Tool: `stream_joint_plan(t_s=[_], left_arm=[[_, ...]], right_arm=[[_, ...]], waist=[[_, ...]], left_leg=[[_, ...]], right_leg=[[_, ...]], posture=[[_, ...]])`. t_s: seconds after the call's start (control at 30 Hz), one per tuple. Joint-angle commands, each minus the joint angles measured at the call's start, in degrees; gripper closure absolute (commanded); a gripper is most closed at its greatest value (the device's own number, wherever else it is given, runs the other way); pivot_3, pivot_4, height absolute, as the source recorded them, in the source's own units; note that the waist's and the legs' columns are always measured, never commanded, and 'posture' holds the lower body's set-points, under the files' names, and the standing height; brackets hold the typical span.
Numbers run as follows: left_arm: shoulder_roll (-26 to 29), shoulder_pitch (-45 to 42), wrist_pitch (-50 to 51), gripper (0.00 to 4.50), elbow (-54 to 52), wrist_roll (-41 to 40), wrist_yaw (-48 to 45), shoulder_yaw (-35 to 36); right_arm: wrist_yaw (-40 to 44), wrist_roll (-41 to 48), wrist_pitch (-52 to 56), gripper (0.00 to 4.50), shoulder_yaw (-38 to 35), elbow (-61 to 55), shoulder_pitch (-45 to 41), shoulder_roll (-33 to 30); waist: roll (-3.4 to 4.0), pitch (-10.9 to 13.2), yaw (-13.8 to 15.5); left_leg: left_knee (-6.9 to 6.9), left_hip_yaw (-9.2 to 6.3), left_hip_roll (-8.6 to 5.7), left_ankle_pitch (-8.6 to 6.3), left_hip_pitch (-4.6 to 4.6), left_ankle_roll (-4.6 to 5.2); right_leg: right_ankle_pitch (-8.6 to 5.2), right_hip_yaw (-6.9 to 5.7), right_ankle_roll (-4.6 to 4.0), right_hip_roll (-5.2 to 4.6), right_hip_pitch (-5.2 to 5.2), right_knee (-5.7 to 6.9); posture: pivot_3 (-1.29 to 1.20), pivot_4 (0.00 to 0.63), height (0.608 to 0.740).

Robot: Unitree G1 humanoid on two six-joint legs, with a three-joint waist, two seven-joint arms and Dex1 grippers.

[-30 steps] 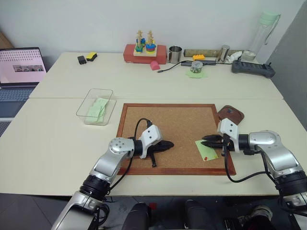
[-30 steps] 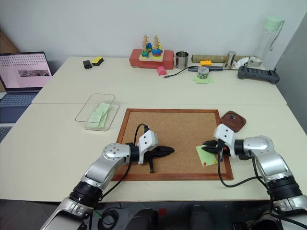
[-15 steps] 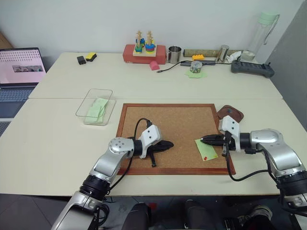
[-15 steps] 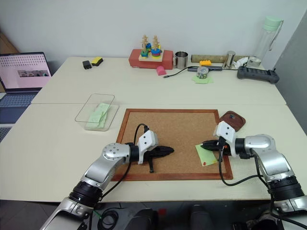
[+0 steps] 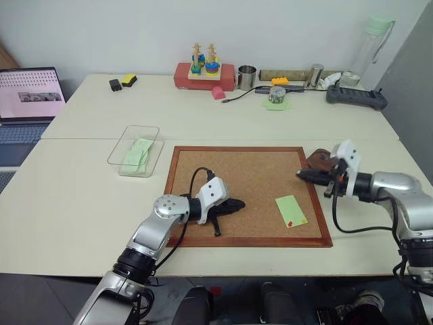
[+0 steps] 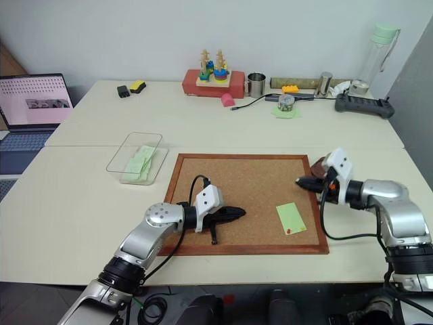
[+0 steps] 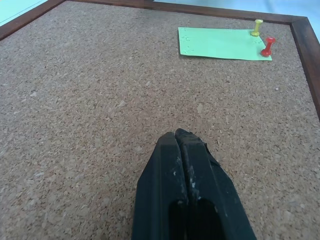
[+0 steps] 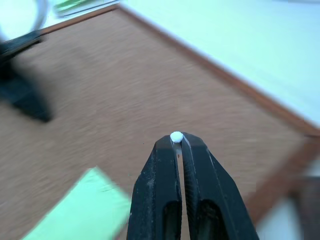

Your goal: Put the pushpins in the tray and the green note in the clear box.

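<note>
Left pincer [image 7: 177,136] is pressed fully together with nothing in it. It sits low over the cork board [image 5: 237,169], on the board's left half near the front edge, pointing toward the robot's right.

Right pincer [image 8: 176,137] is closed tight, with a tiny pale bead [image 8: 176,135] pinched at the very tips; can't tell what the bead is. In the head views this pincer is raised over the board's right frame, tips pointing toward the robot's left. It is just beside the tray [image 5: 318,161], which is partly hidden behind it.

Green note [image 5: 291,210] lies flat on the cork board near the front right corner, well apart from both pincers. Left wrist view shows the red pushpin [image 7: 268,46] and the yellow pushpin [image 7: 257,27] both at one short edge of the note, beside the frame. Neither is in the tray.

Tray is on the bench [image 5: 81,196], touching or just outside the board's right rear corner.

Clear box [image 5: 118,143] is on the bench left of the board, with pale mint papers [image 5: 137,154] inside. The green note is not in it.
</note>
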Motion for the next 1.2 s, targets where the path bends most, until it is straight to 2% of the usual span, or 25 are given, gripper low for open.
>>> stream_joint_plan(t_s=[0.03,0.17,0.4,0.47,0.5,0.77,0.87,1.03,1.2], left_arm=[[-0.22,0.49,0.32,4.50,1.12,1.34,0.37,-0.76],[-0.48,0.20,0.17,4.50,1.39,1.50,0.32,-0.91],[-0.53,0.03,0.17,4.50,1.42,1.76,0.33,-0.84],[-0.44,0.20,0.18,4.50,1.30,1.75,0.32,-0.78],[-0.37,0.30,0.19,4.50,1.26,1.75,0.32,-0.74],[-0.36,0.38,0.04,4.50,1.47,1.89,0.32,-0.83],[-0.27,0.51,0.10,4.50,1.16,1.87,0.26,-0.88],[-0.07,0.63,-0.01,4.50,1.28,1.92,0.06,-0.89],[-0.06,0.38,-0.25,4.50,1.75,2.05,-0.09,-1.02]], right_arm=[[-12.01,-5.89,-2.42,4.48,-2.24,7.07,-3.95,1.46],[-18.92,-9.02,-3.08,4.48,-2.12,13.68,-6.53,3.77],[-21.12,-9.84,-5.00,4.48,-2.92,18.50,-6.80,4.97],[-20.51,-9.20,-5.01,3.99,-3.34,18.00,-6.52,4.92],[-20.33,-8.91,-4.80,3.92,-3.55,17.44,-6.34,4.83],[-19.39,-7.46,-4.37,2.34,-5.14,13.68,-5.97,4.22],[-12.65,-6.60,-5.92,1.76,-3.43,7.37,-3.11,1.43],[3.57,-4.60,-6.94,1.76,0.31,-6.24,7.65,-7.57],[12.54,0.58,-4.23,1.76,0.44,-18.21,18.05,-13.10]], waist=[[0.02,-0.01,-0.01],[0.07,-0.04,-0.05],[0.10,-0.05,0.03],[0.10,-0.05,0.02],[0.11,-0.06,0.01],[0.12,-0.06,-0.01],[0.12,-0.07,0.07],[0.15,-0.08,0.31],[0.16,-0.09,0.29]], left_leg=[[0.00,0.02,0.00,0.00,0.00,0.00],[0.00,0.11,0.00,0.00,0.01,0.00],[0.00,0.12,-0.03,0.01,-0.02,0.01],[0.00,0.11,-0.02,0.01,-0.01,0.01],[0.00,0.12,-0.02,0.01,0.00,0.02],[0.00,0.11,-0.02,0.01,0.00,0.02],[0.00,0.11,-0.03,0.01,-0.02,0.02],[-0.02,0.07,-0.01,0.00,-0.03,0.03],[-0.02,0.05,0.01,0.00,0.00,0.03]], right_leg=[[0.00,0.01,0.00,0.00,0.00,0.00],[0.00,0.03,-0.01,0.00,-0.01,0.02],[0.01,0.04,0.00,-0.01,-0.01,0.02],[0.02,0.03,0.00,-0.01,0.00,0.02],[0.02,0.03,0.00,-0.01,0.00,0.03],[0.02,0.03,0.01,0.00,0.00,0.03],[0.02,0.03,0.01,-0.01,0.00,0.02],[0.01,-0.03,0.02,0.00,0.00,0.00],[-0.03,-0.04,0.09,0.02,0.03,0.00]], posture=[[0.00,0.150,0.740],[0.00,0.150,0.740],[0.00,0.150,0.740],[0.00,0.150,0.740],[0.00,0.150,0.740],[0.00,0.150,0.740],[0.00,0.150,0.740],[0.00,0.150,0.740],[0.00,0.150,0.740]])
